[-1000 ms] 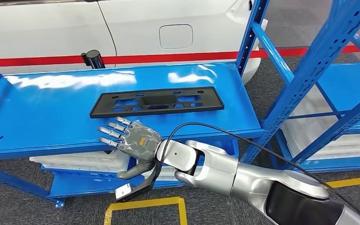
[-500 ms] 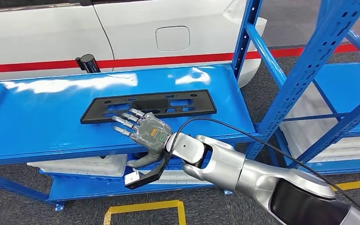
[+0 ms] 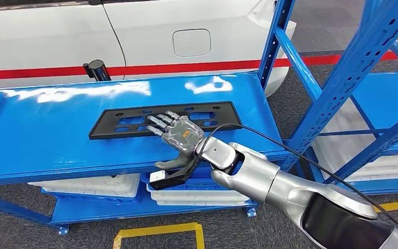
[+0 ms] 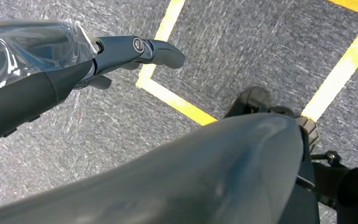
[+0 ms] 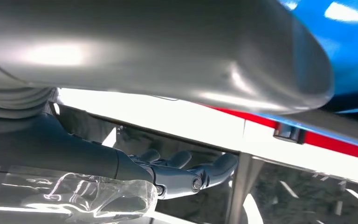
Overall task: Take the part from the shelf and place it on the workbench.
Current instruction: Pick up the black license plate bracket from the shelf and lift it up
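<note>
The part (image 3: 124,120) is a long flat black plate with cut-outs, lying across the middle of the blue shelf board (image 3: 41,140). My right hand (image 3: 179,132) reaches in from the front, its fingers (image 3: 158,122) spread flat over the plate's near edge around its middle. The thumb (image 3: 168,164) hangs below the shelf's front lip, and nothing is gripped. In the right wrist view the dark fingers (image 5: 186,175) stretch out straight. In the left wrist view my left hand (image 4: 135,49) hangs over grey floor, holding nothing.
A white car (image 3: 57,36) with a red stripe stands behind the shelf. Blue uprights (image 3: 342,72) rise at the right, with a second blue shelf (image 3: 388,98) beyond. A black cylinder (image 3: 96,68) stands at the back edge. White trays (image 3: 88,182) fill the lower level. Yellow floor lines (image 3: 160,231) lie below.
My right hand has moved forward and to the right, from the shelf's front edge onto the black plate. The head view shifted slightly. The plate has not moved.
</note>
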Robot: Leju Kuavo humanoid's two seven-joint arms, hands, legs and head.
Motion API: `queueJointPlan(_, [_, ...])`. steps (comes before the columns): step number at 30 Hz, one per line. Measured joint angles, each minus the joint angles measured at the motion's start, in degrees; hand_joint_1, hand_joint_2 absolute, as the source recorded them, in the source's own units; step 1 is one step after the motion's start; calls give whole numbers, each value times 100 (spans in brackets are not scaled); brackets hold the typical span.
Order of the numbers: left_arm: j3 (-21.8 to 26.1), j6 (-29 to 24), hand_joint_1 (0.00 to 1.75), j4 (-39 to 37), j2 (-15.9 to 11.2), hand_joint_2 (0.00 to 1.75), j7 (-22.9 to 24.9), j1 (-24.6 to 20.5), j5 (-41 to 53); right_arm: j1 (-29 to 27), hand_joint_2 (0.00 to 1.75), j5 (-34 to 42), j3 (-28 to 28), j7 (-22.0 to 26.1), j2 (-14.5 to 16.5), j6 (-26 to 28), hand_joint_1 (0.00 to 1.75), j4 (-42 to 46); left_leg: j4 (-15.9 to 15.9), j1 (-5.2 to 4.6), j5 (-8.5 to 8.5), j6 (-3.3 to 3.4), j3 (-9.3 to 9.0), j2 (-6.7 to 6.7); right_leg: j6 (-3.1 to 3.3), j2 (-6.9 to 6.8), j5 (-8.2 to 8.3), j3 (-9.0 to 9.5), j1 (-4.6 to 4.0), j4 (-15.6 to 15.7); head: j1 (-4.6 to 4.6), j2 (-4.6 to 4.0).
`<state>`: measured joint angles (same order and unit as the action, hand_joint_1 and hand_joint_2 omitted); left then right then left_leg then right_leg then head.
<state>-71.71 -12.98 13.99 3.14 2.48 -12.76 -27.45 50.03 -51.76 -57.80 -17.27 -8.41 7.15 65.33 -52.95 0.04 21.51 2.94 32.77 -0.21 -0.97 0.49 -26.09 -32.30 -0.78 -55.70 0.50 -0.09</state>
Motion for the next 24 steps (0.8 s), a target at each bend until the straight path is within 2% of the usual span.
queueJointPlan(1, [0,2,0,-1,5,0,-2,-7,10,8,0,30,26,-15,-25,-4,0,-41,23,24,-7,17,-24,2,-37,0,-145,-117,10,-260,5,0])
queueJointPlan(3, [0,9,0,-1,16,0,-7,-17,23,14,0,104,60,-41,-71,-13,0,-146,28,41,3,33,-41,2,-107,0,-494,-524,60,-1072,11,0])
queueJointPlan(4, [0,13,0,-1,22,0,-9,-16,27,10,0,148,69,-47,-93,-11,0,-202,27,52,10,32,-45,1,-140,-1,-592,-722,90,-1419,12,0])
queueJointPlan(5, [0,15,0,-1,25,0,-11,-11,28,6,0,188,74,-48,-112,-3,0,-249,25,67,18,24,-50,-2,-171,-2,-583,-836,121,-1578,12,0])
queueJointPlan(6, [0,15,0,-1,25,0,-11,-7,28,5,0,221,81,-47,-131,10,0,-288,22,85,30,8,-61,-8,-202,-5,-453,-824,154,-1483,13,0])
queueJointPlan(8, [0,15,0,-1,28,0,-6,-4,35,18,0,255,98,-47,-166,30,0,-343,4,124,72,-56,-99,-18,-259,-18,-7,-485,217,-702,14,0])
queueJointPlan(9, [0,14,0,-1,30,0,-2,-7,41,34,0,259,104,-49,-178,34,0,-361,-14,129,100,-100,-108,-21,-273,-14,162,-296,228,-300,14,0])
queueJointPlan(10, [0,14,0,-2,33,0,4,-12,46,51,0,256,107,-52,-183,37,0,-373,-30,128,121,-145,-109,-19,-261,-5,259,-173,234,-29,13,0])
queueJointPlan(11, [0,13,0,-2,34,0,9,-17,50,66,0,253,107,-59,-185,39,0,-383,-40,123,132,-186,-103,-17,-234,6,282,-125,226,90,11,0])
queueJointPlan(13, [0,11,0,-3,39,0,14,-19,54,80,0,239,106,-76,-189,44,0,-402,-41,132,136,-243,-96,-15,-138,22,271,-150,207,79,6,0])
queueJointPlan(15, [-1,9,0,-3,40,0,14,-18,58,89,0,221,106,-92,-195,43,0,-413,-188,152,243,-283,-27,-11,-66,20,272,-152,208,75,4,0])
queueJointPlan(16, [-1,8,0,-3,40,0,14,-21,61,97,0,215,106,-99,-195,42,0,-413,-432,156,379,-299,85,-8,-37,18,274,-148,213,79,2,0])
queueJointPlan(18, [0,9,0,-3,40,0,8,-24,64,102,0,210,105,-109,-196,30,0,-414,-1258,149,742,-317,482,-4,3,17,264,-145,191,77,-2,0])
queueJointPlan(19, [-1,11,0,-3,40,0,4,-19,65,97,0,210,105,-113,-196,21,0,-415,-1653,140,868,-315,688,-4,20,17,258,-143,171,77,-2,0])
queueJointPlan(20, [-1,14,0,-3,40,0,0,-13,66,90,0,210,104,-115,-197,13,0,-415,-1880,126,900,-298,821,-5,32,20,251,-137,148,76,-2,0])
queueJointPlan(21, [-2,15,0,-3,40,0,-3,-9,67,86,0,210,104,-115,-197,7,0,-415,-1870,105,823,-264,841,-5,42,26,244,-126,123,77,-2,0])
queueJointPlan(22, [-2,15,0,-3,40,0,-5,-10,67,85,0,209,104,-116,-197,5,0,-415,-1619,75,649,-211,744,-6,52,33,237,-109,99,77,-1,0])
queueJointPlan(24, [-2,15,0,-4,38,0,-9,-24,67,92,0,208,104,-120,-199,5,0,-415,-768,-8,245,-55,350,-5,66,46,219,-78,57,76,1,0])
